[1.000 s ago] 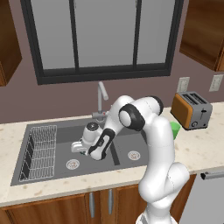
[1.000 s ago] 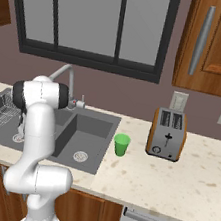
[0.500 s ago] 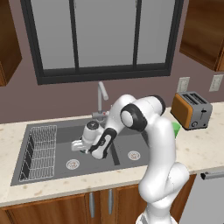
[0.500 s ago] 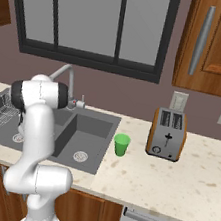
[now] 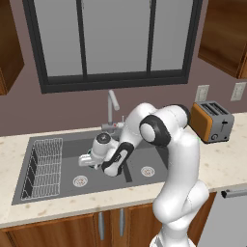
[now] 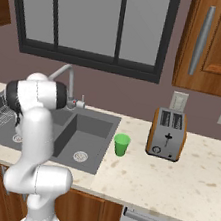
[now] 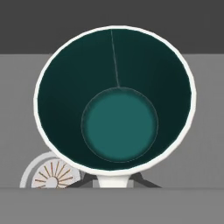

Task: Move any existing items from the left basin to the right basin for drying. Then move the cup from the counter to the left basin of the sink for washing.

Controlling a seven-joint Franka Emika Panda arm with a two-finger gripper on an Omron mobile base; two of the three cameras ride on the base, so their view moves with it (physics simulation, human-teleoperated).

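In the hand view I look straight down into the white-grey mug (image 7: 118, 122) and its dark teal inside. My gripper (image 7: 113, 181) is shut on its handle at the bottom edge. The left basin's round drain (image 7: 50, 175) shows below the mug. From the left base view, the gripper (image 5: 91, 159) hangs over the left basin (image 5: 70, 166) near the divider, and the mug (image 5: 86, 160) is mostly hidden under the hand. The right basin (image 5: 157, 157) lies just to the right. The green cup (image 6: 121, 144) stands upright on the counter (image 6: 172, 183) right of the sink.
A wire dish rack (image 5: 46, 164) fills the left basin's left part. The silver tap (image 5: 112, 103) rises behind the divider. An orange toaster (image 6: 167, 134) stands on the counter beyond the cup. My own arm blocks the right base view of the left basin.
The hand with the mug has edged slightly to the right over the left basin. The cup has not moved.
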